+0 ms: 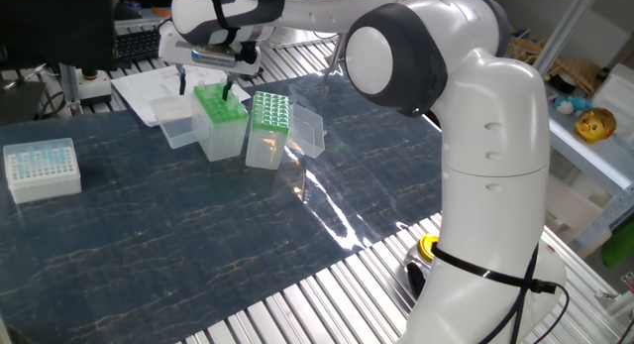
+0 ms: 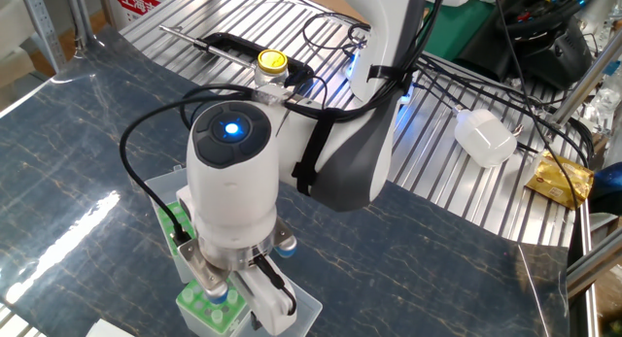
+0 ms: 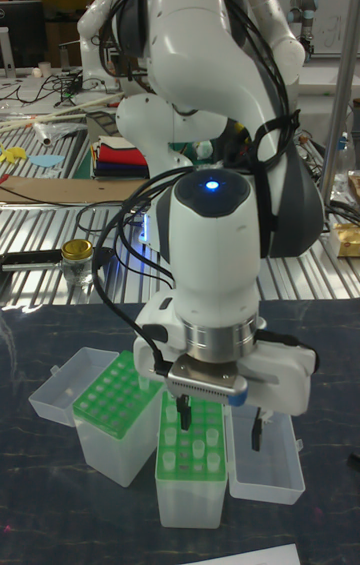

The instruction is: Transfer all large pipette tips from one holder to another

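Tall fixed view shows my tool [image 3: 218, 427] hanging point-down over the nearer of two green racks, its two dark fingers [image 3: 185, 412] spread apart with nothing gripped between them; one finger sits above the rack's green top, the other over the clear lid beside it. That near rack [image 3: 191, 447] holds a few large pipette tips [image 3: 199, 446], pale cylinders standing up from its holes. At about 10 o'clock from it stands the second green rack [image 3: 114, 393], its holes looking pale grey from this side, its clear lid [image 3: 62, 384] swung open further out.

From one fixed view, my tool [image 1: 203, 82] hovers just above the rack [image 1: 220, 103] at 9 o'clock of the pair, while the other rack [image 1: 269, 113] at 3 o'clock shows rows of pale dots across its face. A white box [image 1: 41, 168] of small pale-blue tips sits well apart at 8 o'clock on the table [image 1: 178, 240].

In the other fixed view my own wrist [image 2: 231, 186] hides most of the racks.
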Tool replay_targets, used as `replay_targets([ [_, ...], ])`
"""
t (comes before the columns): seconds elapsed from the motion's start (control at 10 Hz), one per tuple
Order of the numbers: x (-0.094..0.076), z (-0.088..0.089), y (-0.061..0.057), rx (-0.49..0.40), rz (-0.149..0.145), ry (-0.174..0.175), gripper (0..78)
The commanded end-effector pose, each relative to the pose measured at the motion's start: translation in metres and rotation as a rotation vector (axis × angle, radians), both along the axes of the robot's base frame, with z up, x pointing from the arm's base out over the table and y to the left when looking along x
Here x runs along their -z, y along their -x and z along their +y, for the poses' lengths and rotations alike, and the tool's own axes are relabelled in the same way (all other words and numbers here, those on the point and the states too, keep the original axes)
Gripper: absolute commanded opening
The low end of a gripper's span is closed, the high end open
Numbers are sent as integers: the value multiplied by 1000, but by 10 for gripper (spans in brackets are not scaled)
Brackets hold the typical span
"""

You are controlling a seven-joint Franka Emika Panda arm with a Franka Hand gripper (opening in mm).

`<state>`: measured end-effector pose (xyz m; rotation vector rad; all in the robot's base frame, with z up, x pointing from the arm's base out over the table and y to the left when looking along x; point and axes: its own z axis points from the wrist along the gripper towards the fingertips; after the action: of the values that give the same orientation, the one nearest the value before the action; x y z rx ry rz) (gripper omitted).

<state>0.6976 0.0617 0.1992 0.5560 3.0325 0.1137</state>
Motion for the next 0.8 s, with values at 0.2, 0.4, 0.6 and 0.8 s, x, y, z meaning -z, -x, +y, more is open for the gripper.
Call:
replay_targets([
  [0.2,-2,-1,-1,-2,-4,3,774],
  [0.4,-1,-2,-1,-7,-4,15,774],
  [0.6,-1,-3,-2,5,-6,24,774],
  [0.8,-2,-3,-3,17,-4,25,774],
])
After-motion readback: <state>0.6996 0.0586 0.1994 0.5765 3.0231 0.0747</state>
